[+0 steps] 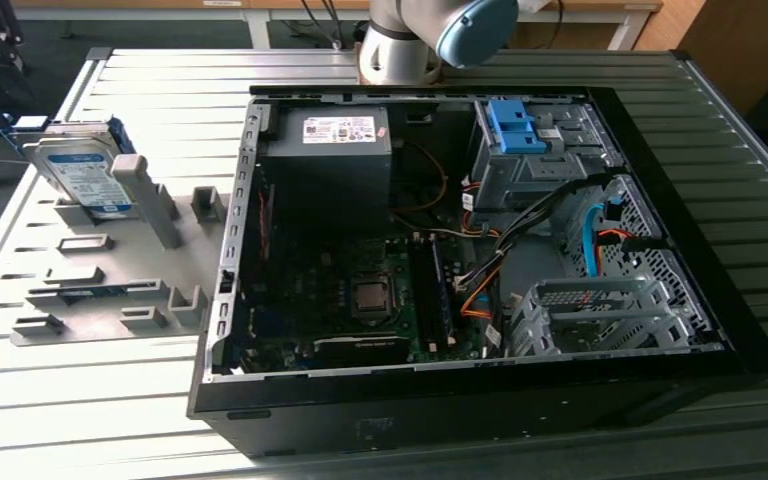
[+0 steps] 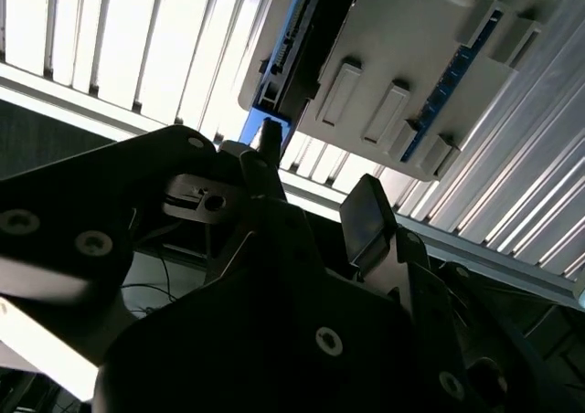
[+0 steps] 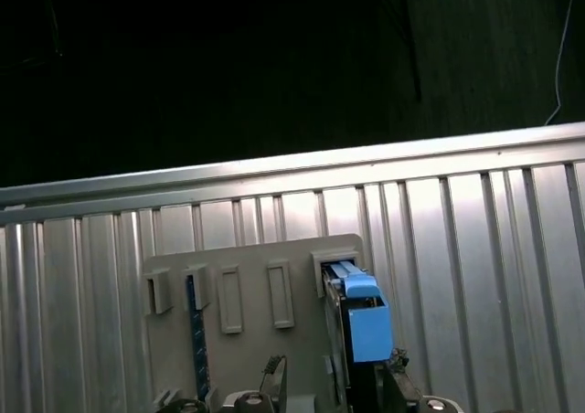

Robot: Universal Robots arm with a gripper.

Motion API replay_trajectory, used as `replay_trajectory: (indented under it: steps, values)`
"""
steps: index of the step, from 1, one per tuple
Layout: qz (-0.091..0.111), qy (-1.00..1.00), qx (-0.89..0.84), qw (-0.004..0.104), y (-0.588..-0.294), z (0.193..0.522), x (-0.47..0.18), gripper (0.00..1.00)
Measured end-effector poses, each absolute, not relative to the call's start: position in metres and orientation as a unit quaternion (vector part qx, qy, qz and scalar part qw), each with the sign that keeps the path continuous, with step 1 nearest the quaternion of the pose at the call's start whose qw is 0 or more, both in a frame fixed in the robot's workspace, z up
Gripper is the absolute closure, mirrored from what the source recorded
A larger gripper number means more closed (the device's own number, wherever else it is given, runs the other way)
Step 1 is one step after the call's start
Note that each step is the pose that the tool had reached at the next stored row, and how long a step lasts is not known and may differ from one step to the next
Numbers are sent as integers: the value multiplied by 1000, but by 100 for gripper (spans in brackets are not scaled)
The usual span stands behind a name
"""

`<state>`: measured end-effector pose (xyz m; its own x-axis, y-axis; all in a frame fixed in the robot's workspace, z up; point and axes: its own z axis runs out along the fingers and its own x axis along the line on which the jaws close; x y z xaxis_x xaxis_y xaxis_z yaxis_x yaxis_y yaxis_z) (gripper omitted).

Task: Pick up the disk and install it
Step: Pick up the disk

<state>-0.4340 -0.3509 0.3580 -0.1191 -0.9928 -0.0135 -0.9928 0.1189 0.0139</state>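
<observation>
Exterior view, disk [image 1: 77, 168]: standing in grey rack [image 1: 97, 292], beside open computer case [image 1: 424, 425].
Gripper [image 2: 317, 171], second wrist view: jaws wide, empty, near disk.

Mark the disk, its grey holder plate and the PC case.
disk [image 1: 77, 172], exterior view, on its labelled silver face.
grey holder plate [image 1: 137, 268], exterior view, on a bare patch of its surface.
PC case [image 1: 491, 415], exterior view, on its dark outer wall.
</observation>
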Motion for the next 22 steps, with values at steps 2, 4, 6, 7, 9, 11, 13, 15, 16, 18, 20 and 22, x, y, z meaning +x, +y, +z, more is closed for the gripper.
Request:
replay_trajectory:
  steps: [2, 4, 6, 7, 9, 11, 13, 15, 16, 18, 20, 22]
  values:
    - [10, 738, -674, 0, -351, 358, -434, 47]
    - [10, 736, -676, 0, -351, 358, -434, 47]
    - [10, 736, -677, 0, -351, 358, -434, 47]
    - [10, 736, -677, 0, -351, 358, -434, 47]
    - [10, 736, -677, 0, -351, 358, -434, 47]
    - [10, 736, -677, 0, -351, 358, -434, 47]
    - [10, 736, -677, 0, -351, 358, -434, 47]
    - [10, 736, -677, 0, -351, 357, -434, 47]
    - [10, 736, -677, 1, -351, 357, -435, 47]
    - [10, 735, -678, 1, -350, 355, -435, 47]
    - [11, 731, -682, 1, -349, 354, -435, 47]
    - [12, 731, -682, 2, -346, 352, -435, 47]
